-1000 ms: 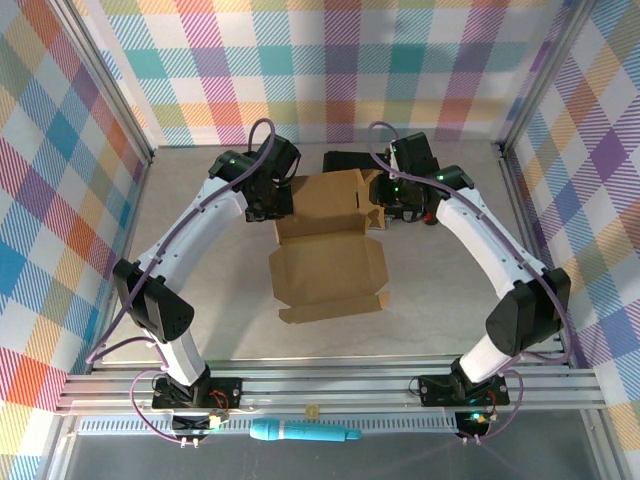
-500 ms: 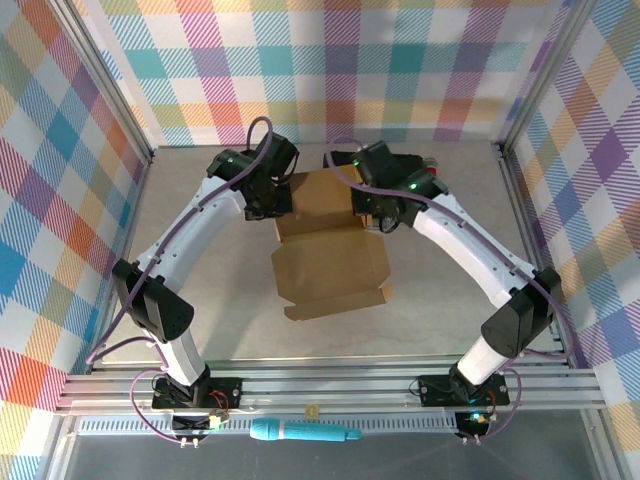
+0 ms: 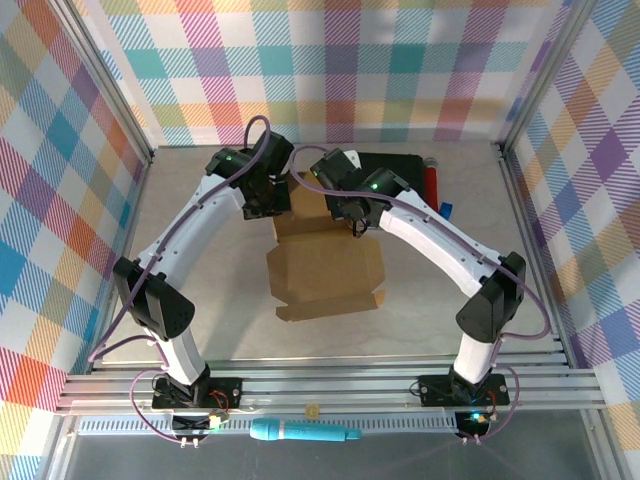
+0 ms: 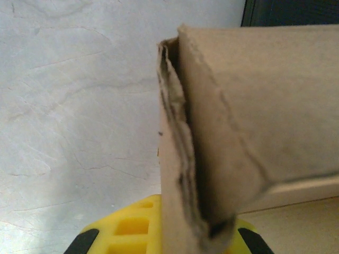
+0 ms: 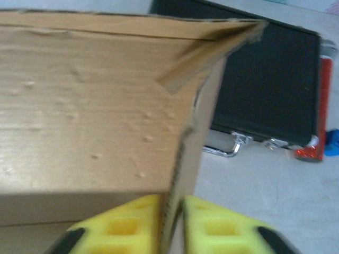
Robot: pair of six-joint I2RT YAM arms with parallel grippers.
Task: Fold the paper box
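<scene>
Now both my grippers pinch the paper box [image 3: 325,270] at mid-table. My left gripper [image 4: 169,241] is clamped on its upright wall at eleven o'clock, and my right gripper [image 5: 170,225] is closed on the wall at one o'clock, probably to steady both walls for folding. A black case [image 5: 265,79] lies beyond.

Right gripper [image 3: 352,220] was swung left from the right rear corner of the paper box [image 3: 325,275] to the right edge of its rear flap, the arm now laid across the back of the box. Much of the rear flap was thereby covered in the top view. Box body was shifted slightly left. The black case [image 3: 398,166] was uncovered behind the arm, along with a red cylindrical item [image 3: 432,182] just beside its right end and a small blue item [image 3: 446,210] near that.
</scene>
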